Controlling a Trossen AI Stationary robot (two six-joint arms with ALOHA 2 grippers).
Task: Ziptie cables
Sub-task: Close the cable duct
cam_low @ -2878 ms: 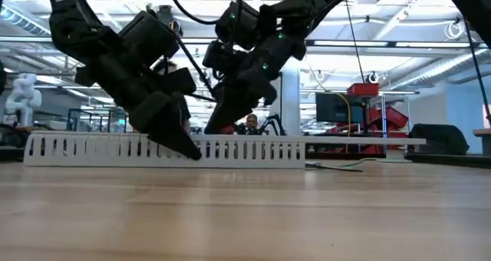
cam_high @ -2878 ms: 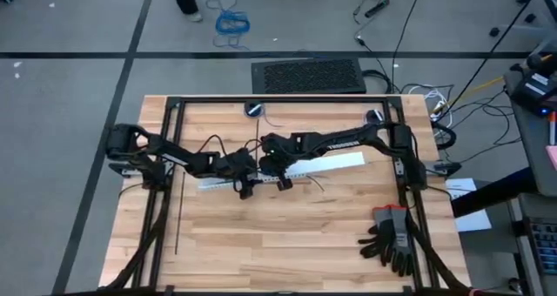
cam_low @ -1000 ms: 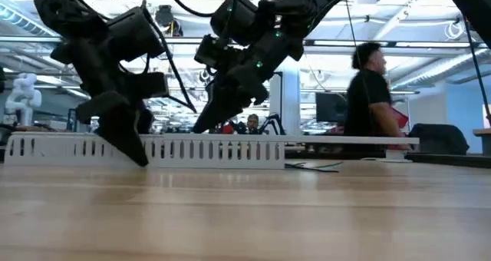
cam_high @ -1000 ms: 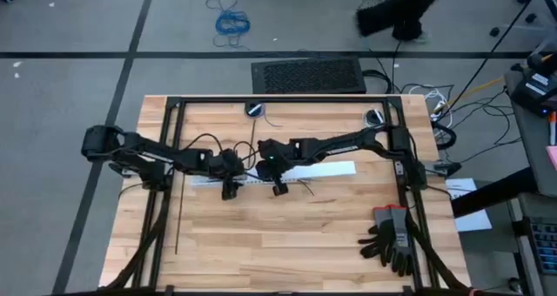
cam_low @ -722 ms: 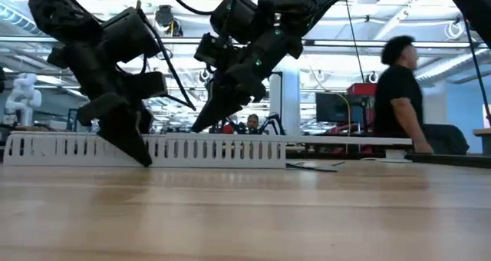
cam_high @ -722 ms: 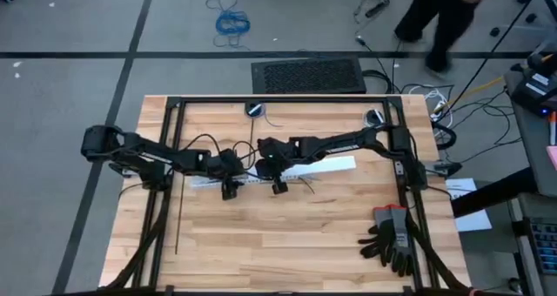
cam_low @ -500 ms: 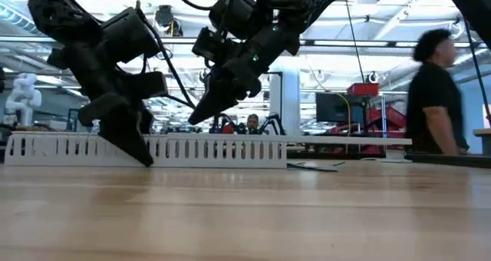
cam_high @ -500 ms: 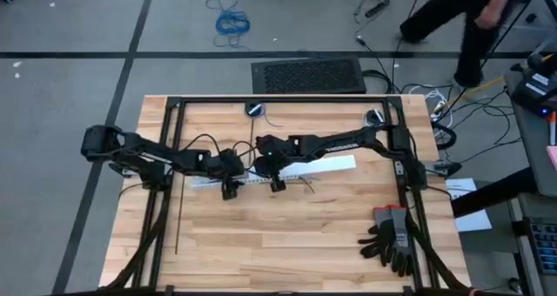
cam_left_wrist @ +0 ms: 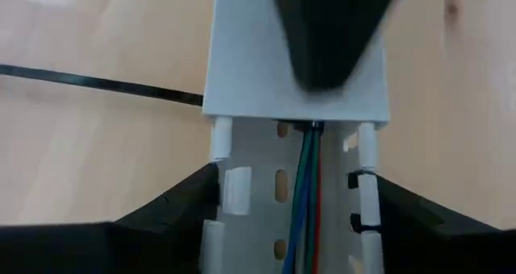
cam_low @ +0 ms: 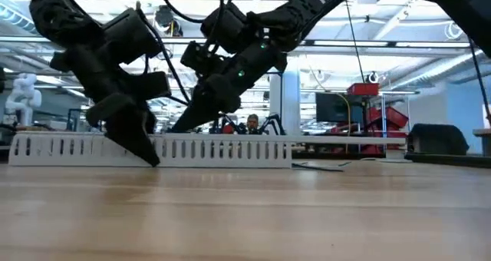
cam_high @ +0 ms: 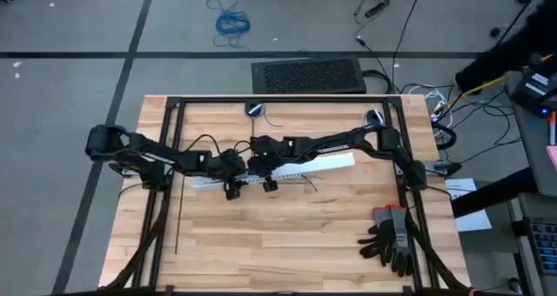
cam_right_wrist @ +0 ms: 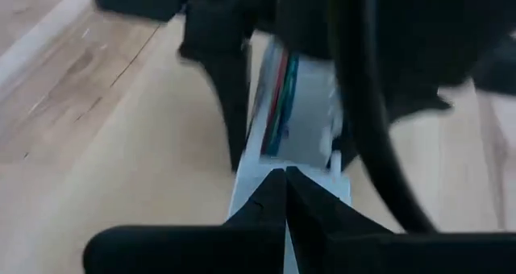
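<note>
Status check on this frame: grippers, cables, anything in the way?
Left gripper open, straddling the white slotted duct. Right gripper shut, above the duct. Cables lying inside the duct channel. Ziptie around the cables, its tail sticking out beside the duct.

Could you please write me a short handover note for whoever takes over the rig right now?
Left gripper: open, fingers straddling the white slotted duct on the table, tips down at the wood.
Right gripper: shut, tips over the duct's covered part, just above it, close to the left gripper.
Cables: blue, green and reddish wires lie inside the duct channel, running under the cover.
Zipties: one black strip lies on the table's left side, another is around the cables in the duct.
Done: cables laid in the duct.
Left: the ziptie around the cables still has its tail sticking out.
</note>
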